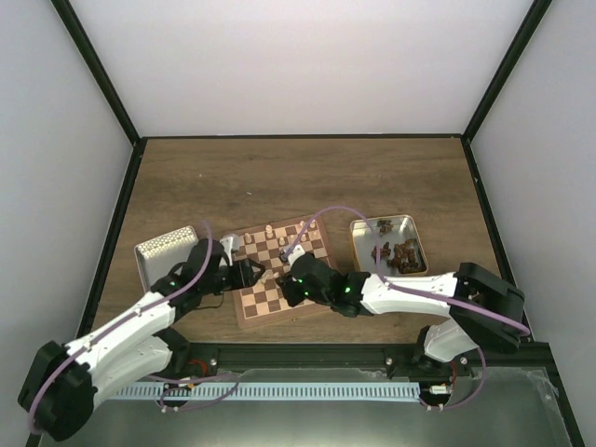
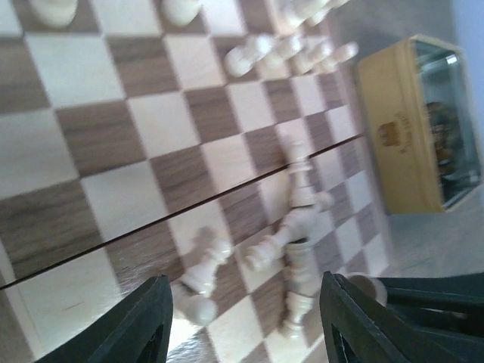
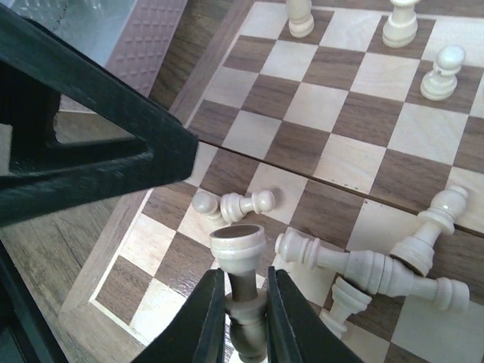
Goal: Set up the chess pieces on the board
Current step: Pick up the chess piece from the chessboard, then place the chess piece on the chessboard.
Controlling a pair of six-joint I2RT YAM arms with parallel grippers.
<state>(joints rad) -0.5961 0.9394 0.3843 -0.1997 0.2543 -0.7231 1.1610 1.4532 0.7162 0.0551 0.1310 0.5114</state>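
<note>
The board [image 1: 244,307] lies between my two arms. Several cream chess pieces lie toppled in a heap [image 3: 363,268] on its near half, and a few stand upright along the far rows [image 3: 401,23]. My right gripper [image 3: 246,310] is shut on a cream piece [image 3: 238,253], held by its stem a little above the board's near left corner. My left gripper [image 2: 246,321] is open and empty just above the board, its fingers [image 2: 144,325] either side of the fallen pieces [image 2: 200,265]. In the top view the left gripper [image 1: 251,275] and right gripper [image 1: 291,279] are close together.
A silver tin [image 1: 365,230] with dark brown pieces stands right of the board and also shows in the left wrist view [image 2: 401,128]. A second tin [image 1: 168,251] stands left of the board. The left gripper's black finger [image 3: 91,151] crowds the right wrist view.
</note>
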